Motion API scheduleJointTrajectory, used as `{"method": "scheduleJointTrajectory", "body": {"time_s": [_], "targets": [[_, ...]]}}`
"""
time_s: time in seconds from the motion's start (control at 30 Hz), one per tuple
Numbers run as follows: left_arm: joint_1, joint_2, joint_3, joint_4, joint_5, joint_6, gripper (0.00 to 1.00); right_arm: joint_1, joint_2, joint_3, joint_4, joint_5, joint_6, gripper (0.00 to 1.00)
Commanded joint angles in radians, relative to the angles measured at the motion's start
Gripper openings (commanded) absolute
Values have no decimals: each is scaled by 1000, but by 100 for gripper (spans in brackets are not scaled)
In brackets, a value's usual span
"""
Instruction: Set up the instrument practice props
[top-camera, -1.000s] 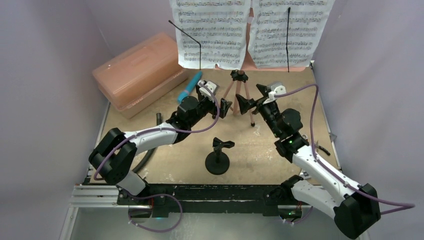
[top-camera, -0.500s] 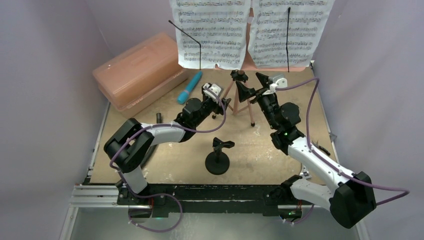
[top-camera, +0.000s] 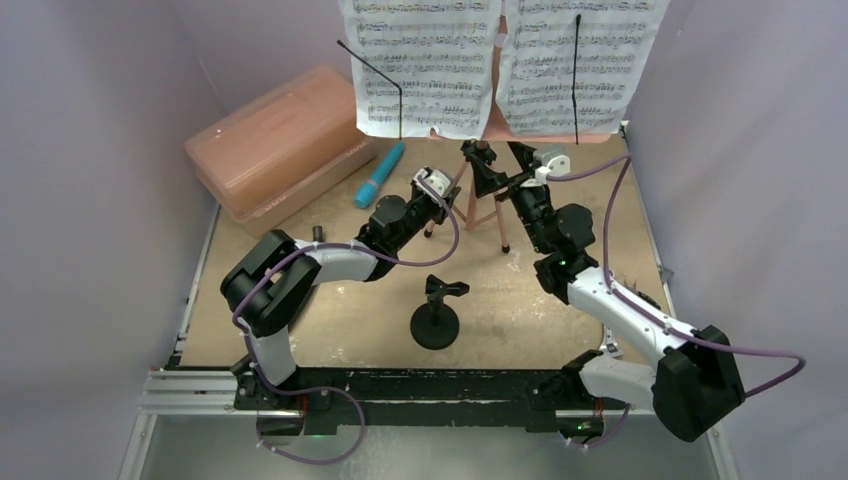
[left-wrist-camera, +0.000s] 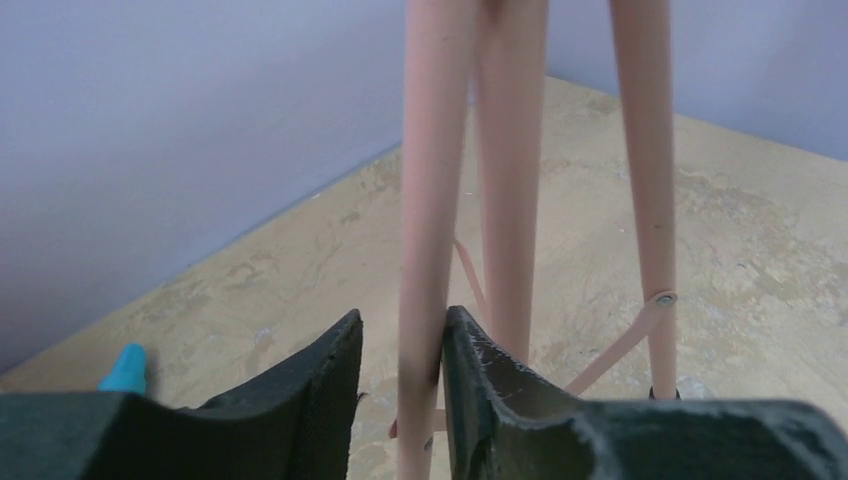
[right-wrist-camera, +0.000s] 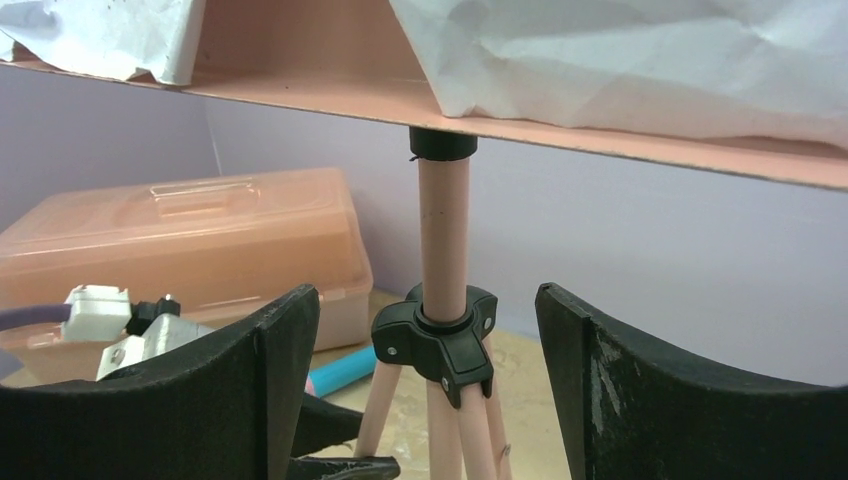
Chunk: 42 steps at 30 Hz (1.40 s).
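Note:
The pink music stand (top-camera: 478, 152) is upright at the back on its tripod. It carries two white sheet-music pages (top-camera: 425, 65) (top-camera: 580, 65). My left gripper (top-camera: 447, 200) is low at the tripod's left leg (left-wrist-camera: 430, 200). That leg stands between the narrowed jaws (left-wrist-camera: 402, 345), touching the right finger, with a gap to the left one. My right gripper (right-wrist-camera: 422, 292) is open, its fingers wide on either side of the black tripod hub (right-wrist-camera: 440, 340) and touching nothing. The cyan microphone (top-camera: 379, 175) lies left of the stand. The black mic stand (top-camera: 436, 318) sits on its round base at centre front.
The large translucent pink case (top-camera: 280, 145) lies closed at the back left, next to the microphone. A long black tube (top-camera: 318, 232) lies partly under the left arm. Purple walls close in the board on the left, back and right.
The left arm reached right to the tripod leg and its jaws narrowed round it. The right gripper moved up and left until it straddled the tripod hub, closing slightly.

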Motion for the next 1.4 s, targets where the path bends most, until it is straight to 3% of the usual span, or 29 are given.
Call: {"method": "scheduleJointTrajectory", "body": {"time_s": [0.0, 0.27, 0.7, 1.03, 1.17, 1.2, 1.23, 1.27, 1.37], "targets": [[4, -5, 32, 67, 54, 53, 28, 1, 32, 29, 146, -8, -38, 81], [4, -16, 9, 85, 93, 71, 0, 1, 119, 38, 287, 11, -34, 76], [4, -19, 17, 80, 136, 73, 0, 1, 233, 115, 385, 9, -35, 68], [4, -26, 25, 52, 139, 78, 0, 1, 270, 160, 358, -11, -36, 53], [4, -26, 32, 50, 123, 75, 0, 1, 269, 165, 351, -29, -42, 43], [4, -26, 34, 50, 123, 74, 0, 1, 269, 166, 351, -28, -43, 36], [4, -24, 36, 50, 125, 75, 0, 1, 267, 166, 358, -15, -40, 12], [3, -25, 37, 50, 126, 76, 0, 1, 269, 164, 366, 8, -21, 2], [4, -24, 41, 50, 125, 83, 0, -1, 269, 171, 360, 39, 18, 0]]}}
